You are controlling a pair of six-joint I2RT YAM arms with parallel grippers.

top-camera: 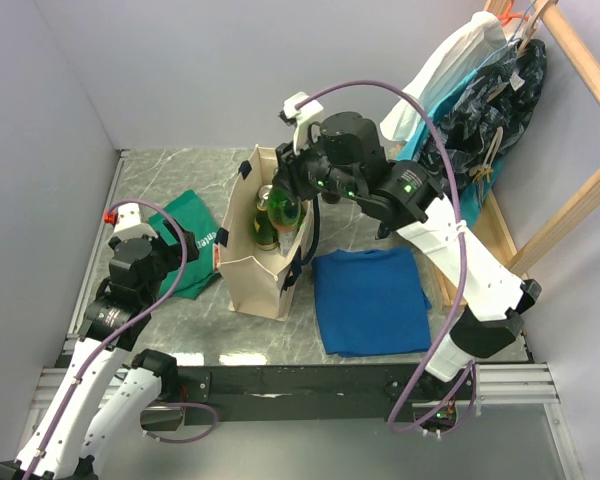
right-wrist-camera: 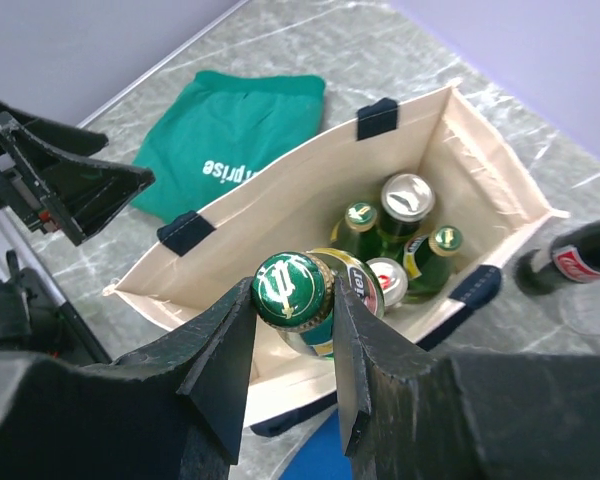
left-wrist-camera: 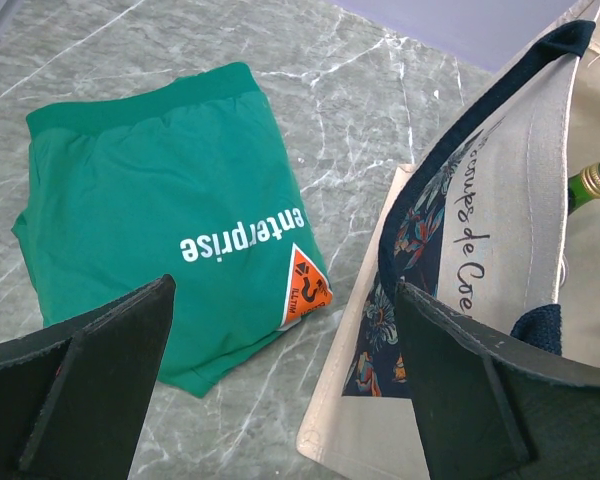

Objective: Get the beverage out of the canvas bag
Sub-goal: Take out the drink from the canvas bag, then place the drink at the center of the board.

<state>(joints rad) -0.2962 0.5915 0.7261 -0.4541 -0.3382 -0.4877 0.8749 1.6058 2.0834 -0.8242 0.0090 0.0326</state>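
The beverage [right-wrist-camera: 291,290], a green glass bottle with a crown cap, stood in the mouth of the canvas bag [right-wrist-camera: 310,185], its cap raised above the other bottles [right-wrist-camera: 408,200] inside the bag. My right gripper [right-wrist-camera: 292,305] was clamped on its neck just under the cap. I judged it heavy, rigid, smooth and breakable, so the neck below the cap's lip seemed the surest hold; the soft bag might drag along. My left gripper [left-wrist-camera: 283,300] hung wide open and empty beside the bag.
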